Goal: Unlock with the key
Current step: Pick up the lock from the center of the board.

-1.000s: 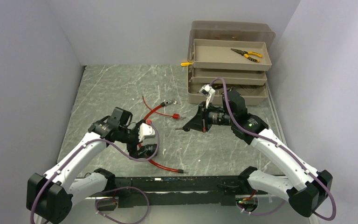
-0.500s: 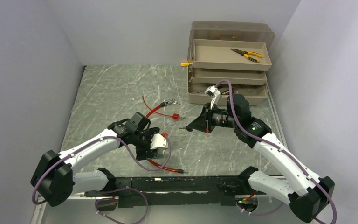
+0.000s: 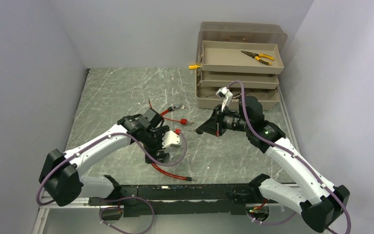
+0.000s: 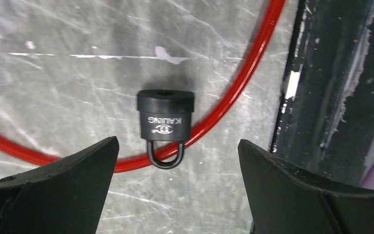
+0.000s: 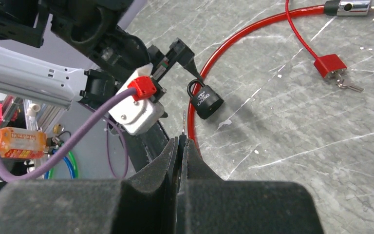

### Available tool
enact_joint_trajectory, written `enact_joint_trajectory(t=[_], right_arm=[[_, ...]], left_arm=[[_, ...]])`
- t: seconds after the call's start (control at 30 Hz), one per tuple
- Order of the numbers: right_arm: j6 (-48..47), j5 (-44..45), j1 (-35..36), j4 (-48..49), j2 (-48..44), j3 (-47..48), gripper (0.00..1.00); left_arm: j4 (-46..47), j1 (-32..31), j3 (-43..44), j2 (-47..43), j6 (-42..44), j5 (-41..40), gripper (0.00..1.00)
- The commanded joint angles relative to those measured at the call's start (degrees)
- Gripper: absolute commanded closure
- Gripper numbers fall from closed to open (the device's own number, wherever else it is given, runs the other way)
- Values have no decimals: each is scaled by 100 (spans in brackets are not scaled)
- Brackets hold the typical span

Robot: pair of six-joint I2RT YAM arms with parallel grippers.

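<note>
Left gripper (image 4: 176, 144) is hanging wide open right over the black padlock (image 4: 165, 116), which I am seeing lying flat on the near-left part of the table, its shackle crossing the red cable (image 4: 253, 63). Right gripper (image 5: 181, 141) is pinching the key (image 5: 183, 122) between closed fingers, off to the padlock's right.

Yellow-handled pliers (image 3: 258, 56) lie in the top tray of a tan toolbox (image 3: 238, 79); beside it, perhaps a screwdriver (image 3: 194, 67).
</note>
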Motion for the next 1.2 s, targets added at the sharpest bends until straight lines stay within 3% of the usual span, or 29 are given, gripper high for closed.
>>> enact_joint_trajectory(t=[0.0, 0.2, 0.4, 1.17], right_arm=[[-50, 51, -73, 20, 7, 277, 100], [91, -78, -112, 206, 139, 324, 100], [117, -80, -114, 221, 226, 456, 100], [190, -269, -252, 81, 273, 866, 100]], left_arm=[[-550, 71, 177, 231, -74, 538, 0], [401, 552, -209, -346, -75, 887, 1], [617, 615, -328, -171, -137, 525, 0], [1722, 673, -1529, 229, 335, 478, 1]])
